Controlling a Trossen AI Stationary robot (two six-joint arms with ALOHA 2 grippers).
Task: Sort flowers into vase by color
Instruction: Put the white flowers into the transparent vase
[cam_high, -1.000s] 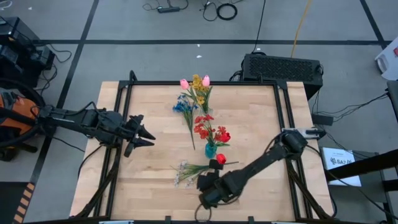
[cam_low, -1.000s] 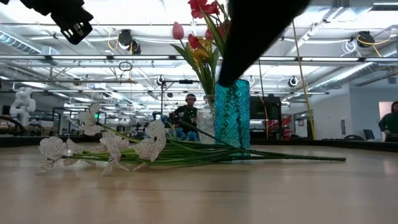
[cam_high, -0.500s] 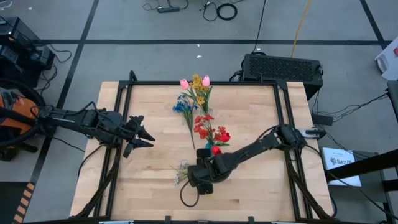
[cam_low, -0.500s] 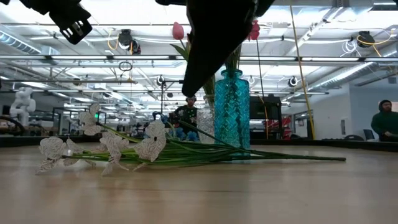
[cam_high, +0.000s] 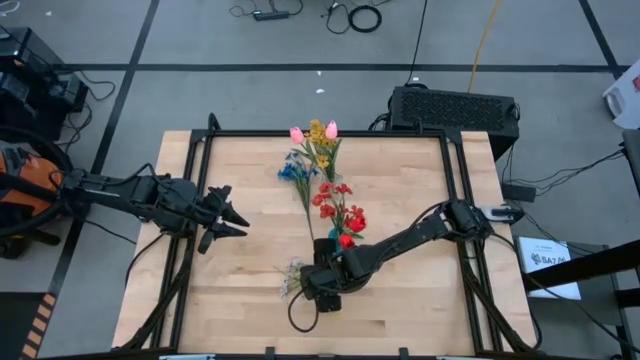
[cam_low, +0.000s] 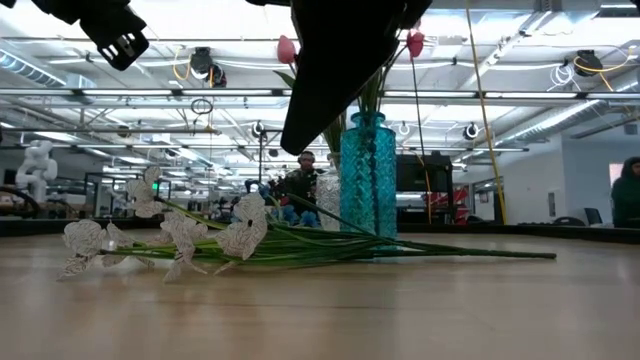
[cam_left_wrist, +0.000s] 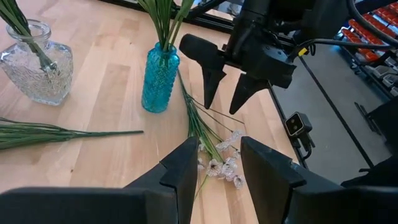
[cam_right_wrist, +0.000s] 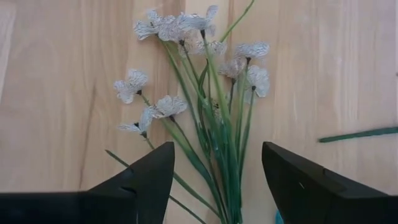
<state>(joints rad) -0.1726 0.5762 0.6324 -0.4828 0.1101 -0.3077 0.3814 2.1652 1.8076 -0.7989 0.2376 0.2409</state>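
**A:** Since the white spray is the only flower lying loose near the table's front, is it the one to be sorted now?

**B:** I think so. It lies flat on the wooden table, its white blooms toward the left and its green stems running right, past the foot of the teal vase. The right gripper hangs just above the stems, with its fingers spread wide on both sides of the bundle and holding nothing. It looks placed for coming down on the stems, not on the blooms.

**A:** Why the stems?

**B:** In my judgement the stems are firmer to pinch, and the flower must enter a vase stem-first.

**A:** And the other flowers?

**B:** The teal vase holds the red flowers. Farther back, the clear glass vase holds pink tulips and yellow blooms. The blue spray lies on the table beside it, so it seems not yet sorted.

**A:** The left arm?

**B:** The left gripper waits well apart at the left side, fingers parted and empty.
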